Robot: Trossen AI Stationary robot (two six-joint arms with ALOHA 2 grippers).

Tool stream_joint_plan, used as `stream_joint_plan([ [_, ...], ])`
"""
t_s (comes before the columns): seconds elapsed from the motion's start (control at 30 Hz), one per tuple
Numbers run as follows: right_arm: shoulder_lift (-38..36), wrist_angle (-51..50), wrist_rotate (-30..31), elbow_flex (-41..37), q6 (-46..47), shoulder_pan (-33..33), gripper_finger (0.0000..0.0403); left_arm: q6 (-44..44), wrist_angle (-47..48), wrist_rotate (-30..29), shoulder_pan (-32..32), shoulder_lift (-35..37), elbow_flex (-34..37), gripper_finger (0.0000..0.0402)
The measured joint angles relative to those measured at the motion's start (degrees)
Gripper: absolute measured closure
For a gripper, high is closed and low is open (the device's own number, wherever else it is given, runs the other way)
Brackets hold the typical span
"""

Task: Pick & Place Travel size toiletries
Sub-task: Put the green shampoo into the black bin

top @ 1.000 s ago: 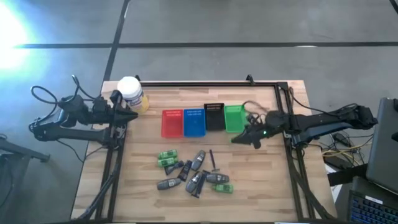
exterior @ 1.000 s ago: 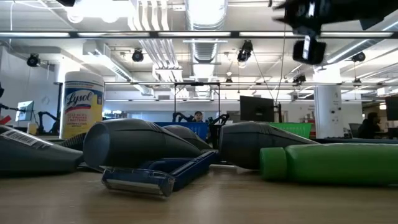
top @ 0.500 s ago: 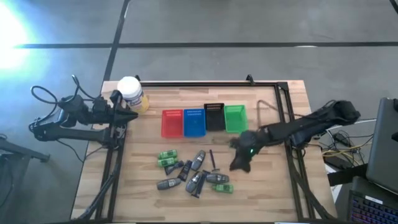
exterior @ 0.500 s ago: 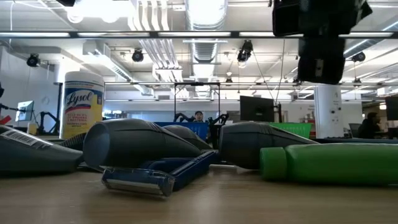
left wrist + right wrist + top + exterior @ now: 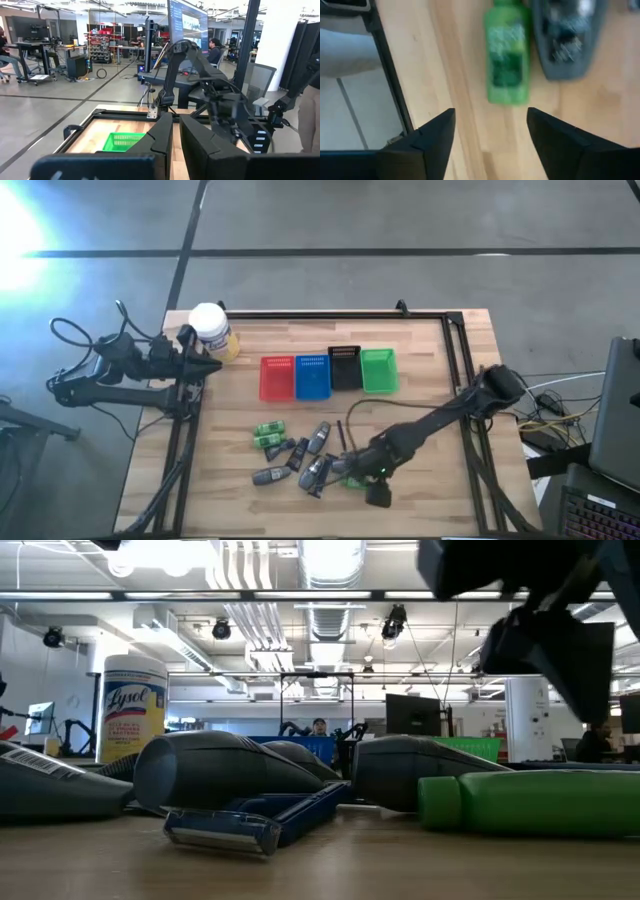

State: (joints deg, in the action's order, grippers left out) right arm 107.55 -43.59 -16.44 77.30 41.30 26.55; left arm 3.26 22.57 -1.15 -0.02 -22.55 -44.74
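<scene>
Risk lies with the right gripper [image 5: 490, 145]: its jaws are spread above a green bottle [image 5: 508, 62] lying on the worktop [image 5: 600, 115] touching a grey tube [image 5: 565, 40]. We judge an off-centre descent could nudge both. Left gripper [image 5: 175, 145] waits, jaws nearly together.

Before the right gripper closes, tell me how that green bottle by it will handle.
The green bottle lies on its side on bare wood, so it may roll if nudged. It looks small and probably light. The open right gripper is short of it; the grey tube alongside could get bumped.
</scene>
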Motion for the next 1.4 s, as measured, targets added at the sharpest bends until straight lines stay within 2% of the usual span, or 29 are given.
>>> stream_joint_plan([
  [0.2, 6.5, -2.6, 6.1, 6.5, 0.0, 0.5, 0.0125, 0.0, 0.0, 0.0, 0.0, 0.0, 0.0, 0.0362],
  [0.43, 12.5, -3.6, 6.2, 10.5, -1.5, 0.8, 0.0106, 0.0, 0.0, 0.0, 0.0, 0.0, 0.0, 0.0362],
  [0.6, 15.4, -3.8, 6.5, 11.8, -2.7, 1.0, 0.0113, 0.0, 0.0, 0.0, 0.0, 0.0, 0.0, 0.0362],
  [0.83, 15.8, -4.2, 6.7, 11.8, -2.3, 1.0, 0.0158, 0.0, 0.0, 0.0, 0.0, 0.0, 0.0, 0.0362],
  [1.17, 12.6, -6.0, 4.5, 11.4, 3.5, 1.0, 0.0297, 0.0, 0.0, 0.0, 0.0, 0.0, 0.0, 0.0362],
  [1.27, 8.7, -6.7, 3.6, 11.4, 5.9, 0.5, 0.0307, 0.0, 0.0, 0.0, 0.0, 0.0, 0.0, 0.0362],
  [1.4, 0.9, -9.0, 4.4, 11.0, 11.9, -2.4, 0.0302, 0.0, 0.0, 0.0, 0.0, 0.0, 0.0, 0.0362],
])
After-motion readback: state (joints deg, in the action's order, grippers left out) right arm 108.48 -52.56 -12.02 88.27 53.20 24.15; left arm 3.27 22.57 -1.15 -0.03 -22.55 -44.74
